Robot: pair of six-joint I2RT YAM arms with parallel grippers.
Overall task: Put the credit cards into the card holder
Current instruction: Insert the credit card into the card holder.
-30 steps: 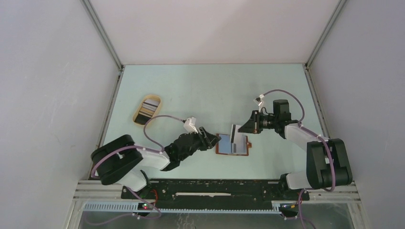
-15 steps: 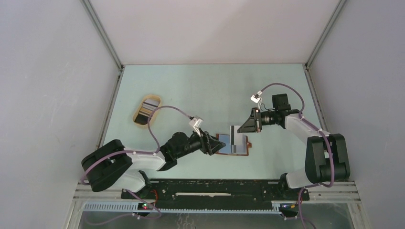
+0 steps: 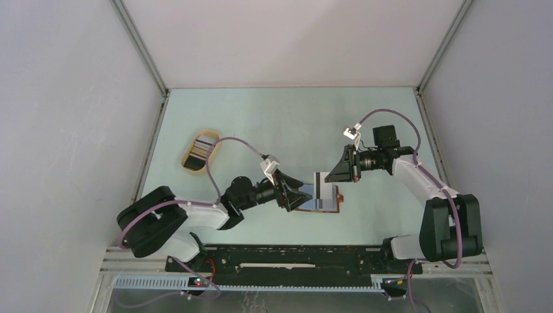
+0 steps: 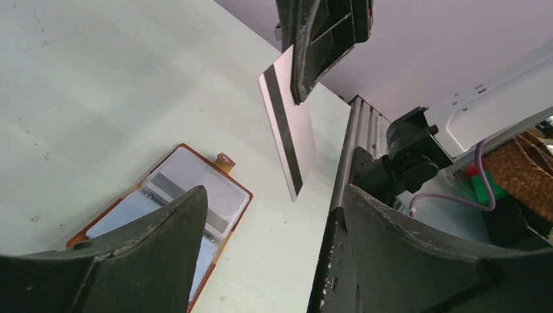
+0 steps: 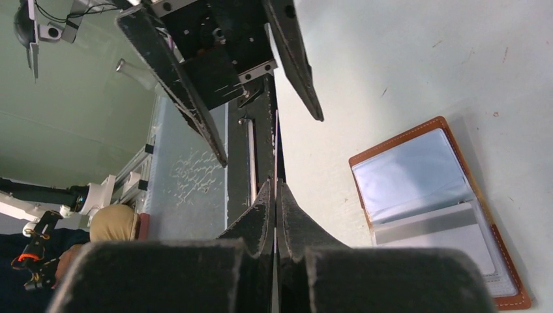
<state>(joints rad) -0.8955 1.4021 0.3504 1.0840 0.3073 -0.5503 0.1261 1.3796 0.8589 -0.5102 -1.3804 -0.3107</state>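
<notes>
The brown card holder (image 3: 338, 199) lies open on the table, clear pockets up, with a whitish card tucked in one pocket (image 5: 450, 238). My right gripper (image 3: 340, 172) is shut on a whitish credit card (image 3: 319, 181) with a dark stripe, held on edge well above the holder. In the left wrist view that card (image 4: 287, 130) hangs tilted to the upper right of the holder (image 4: 189, 173). In the right wrist view it shows only as a thin edge (image 5: 276, 147) beside the holder (image 5: 411, 176). My left gripper (image 3: 291, 195) stands open and empty at the holder's left edge, facing the card.
An oval tan tray (image 3: 184, 158) at the back left holds more cards (image 3: 203, 147). The arms' base rail (image 3: 293, 257) runs along the near edge. Grey walls close the table in on three sides.
My left gripper's jaws have spread wider and it has edged closer to the holder and the held card. The right gripper has lifted the card slightly, still shut on it.
</notes>
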